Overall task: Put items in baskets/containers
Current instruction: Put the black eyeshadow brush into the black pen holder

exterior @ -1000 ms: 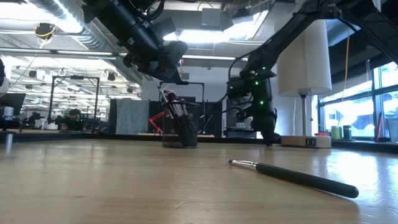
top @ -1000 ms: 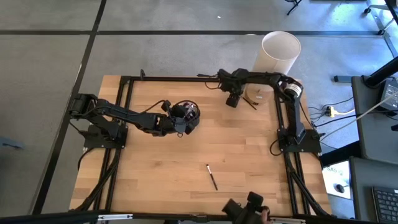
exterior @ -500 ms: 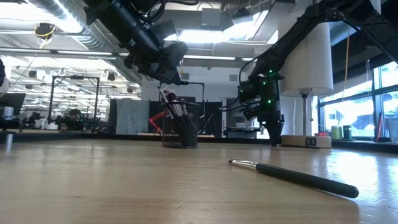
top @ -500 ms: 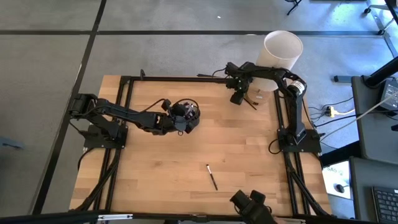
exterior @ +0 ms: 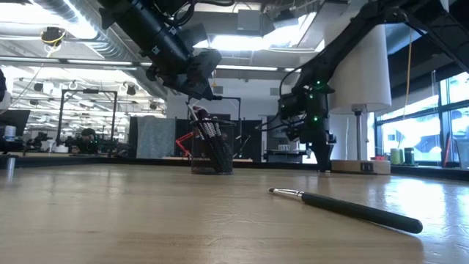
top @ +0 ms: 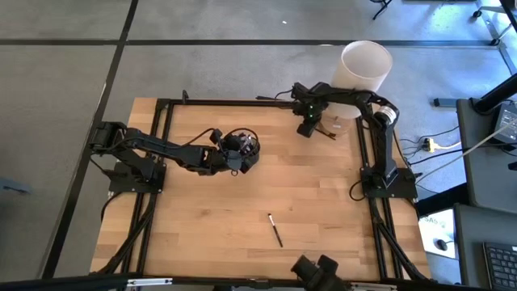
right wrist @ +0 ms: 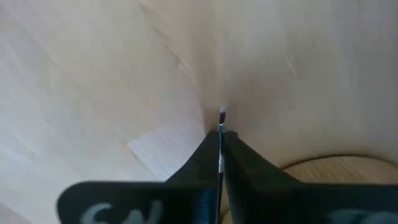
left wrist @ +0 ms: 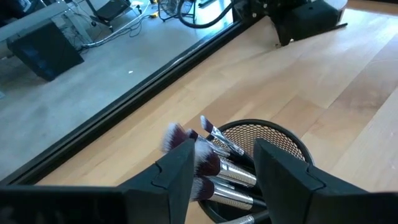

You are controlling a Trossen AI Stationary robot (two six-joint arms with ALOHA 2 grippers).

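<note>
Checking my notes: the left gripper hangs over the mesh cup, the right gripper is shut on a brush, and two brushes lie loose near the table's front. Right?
One slip: the high view shows only one loose brush near the front. The left gripper does hang over the cup, and the right gripper is shut on a thin brush.

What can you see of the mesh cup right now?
The cup is a small black cylinder of see-through wire mesh with a solid dark rim. It stands upright on the wooden table, left of centre, toward the far side. Several brushes sit inside, leaning against its rim with silver ferrules and dark or pinkish bristle heads sticking out. The open left tool hangs right above it; the pictures do not settle whether it touches the cup.
</note>
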